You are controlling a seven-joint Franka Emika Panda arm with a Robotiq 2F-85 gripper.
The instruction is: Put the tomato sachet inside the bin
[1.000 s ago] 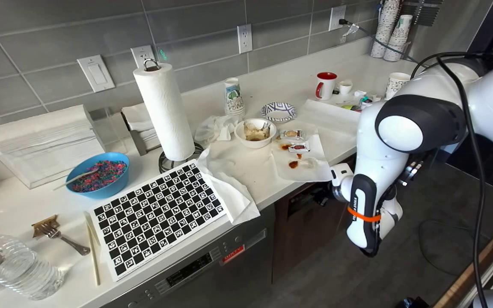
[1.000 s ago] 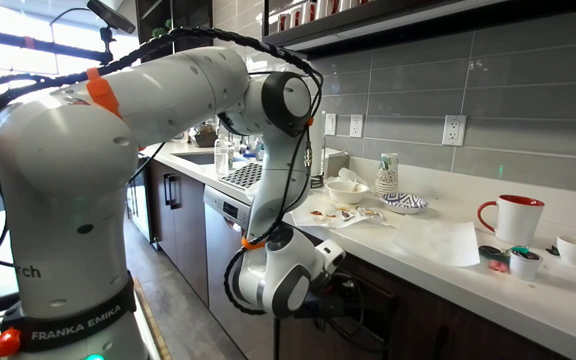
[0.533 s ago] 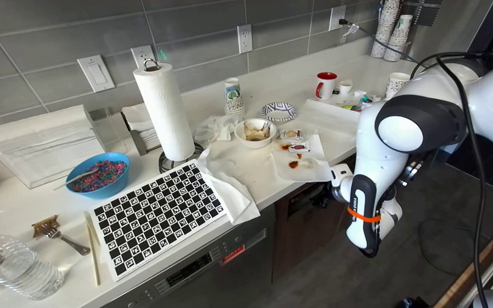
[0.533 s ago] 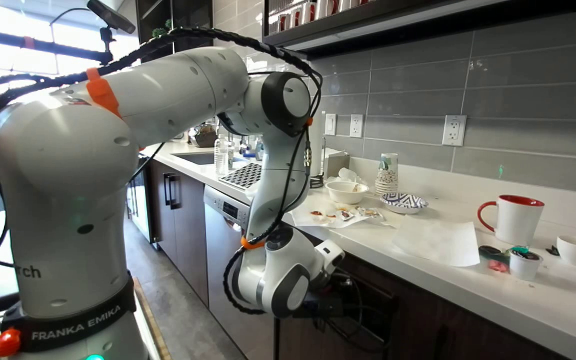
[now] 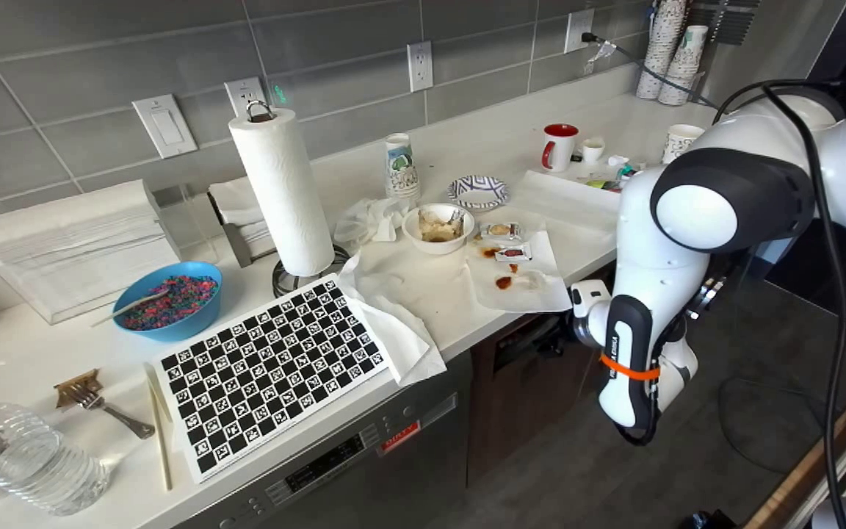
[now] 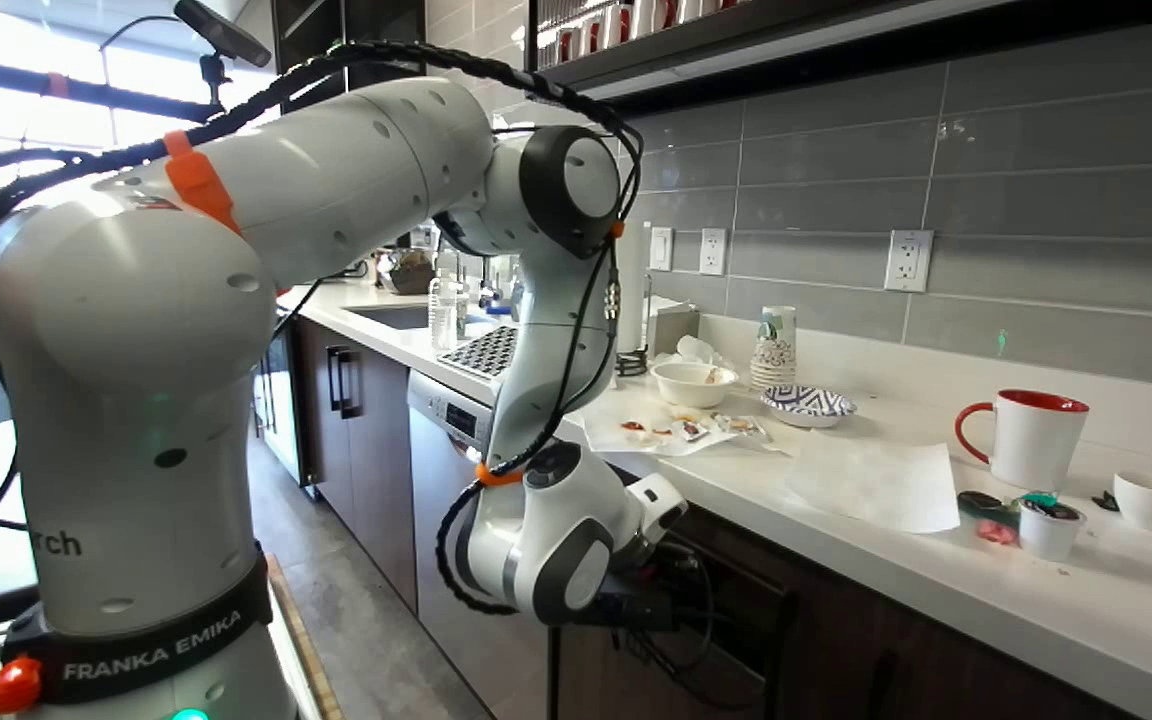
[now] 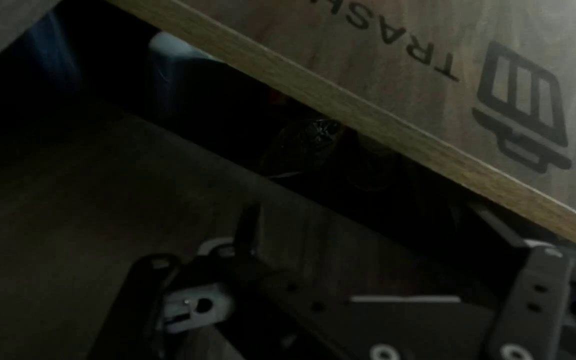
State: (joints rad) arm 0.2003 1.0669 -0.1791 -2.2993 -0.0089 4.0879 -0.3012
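In an exterior view a red-printed sachet (image 5: 513,253) lies on stained paper (image 5: 540,297) on the counter (image 5: 452,312), just nearer than a tan-printed sachet (image 5: 500,230); I cannot tell whether it is the task's one. The trash drawer (image 7: 348,107) below is too dark to show whether one lies inside. At the drawer the gripper (image 7: 363,207) is released, its jaws wide apart. A white bowl (image 5: 434,247) stands just left of the sachets, a patterned plate (image 5: 478,192) beyond.

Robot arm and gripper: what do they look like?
The rounded white arm has black joint rings, orange straps and a black ribbed cable; FRANKA EMIKA is lettered on its dark base collar. In the dim wrist view, the gripper looks black and grey, with angular links and round holes.
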